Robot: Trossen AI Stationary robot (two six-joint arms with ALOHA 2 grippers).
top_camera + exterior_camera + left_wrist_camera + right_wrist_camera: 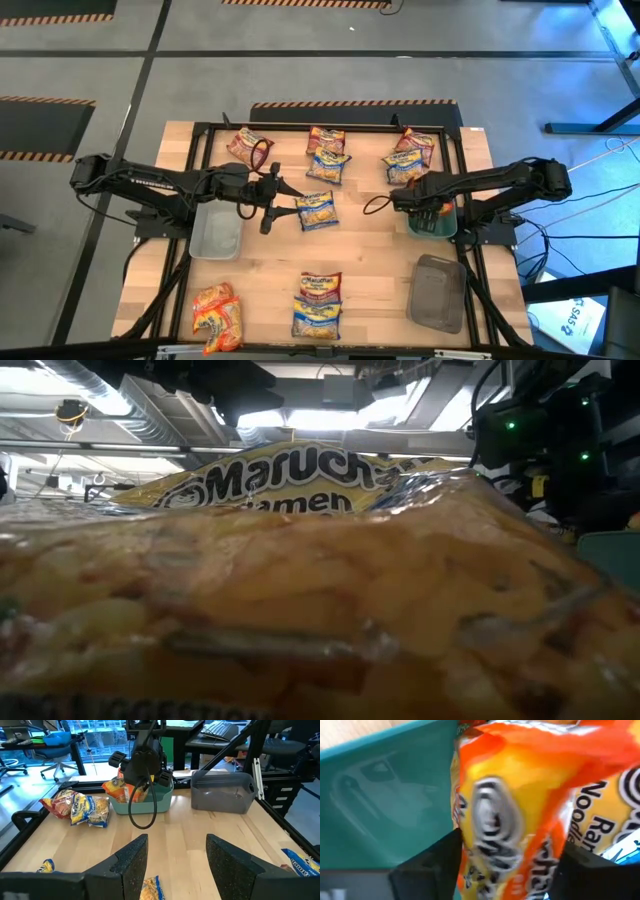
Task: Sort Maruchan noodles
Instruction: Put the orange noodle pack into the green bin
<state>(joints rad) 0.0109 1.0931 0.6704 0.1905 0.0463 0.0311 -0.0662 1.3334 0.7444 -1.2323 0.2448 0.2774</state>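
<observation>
My right jaws hang over the teal tray, spread apart around an orange Maruchan packet; whether it has dropped free I cannot tell. It could snag and ride back out. My left jaws wait wide over the worktop.

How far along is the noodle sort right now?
Barely begun. An orange packet sits in the teal tray, and the right gripper has another orange packet between its fingers over that tray. The left gripper is open beside a blue packet. The clear tray and grey tray look empty; most packets remain on the table.
</observation>
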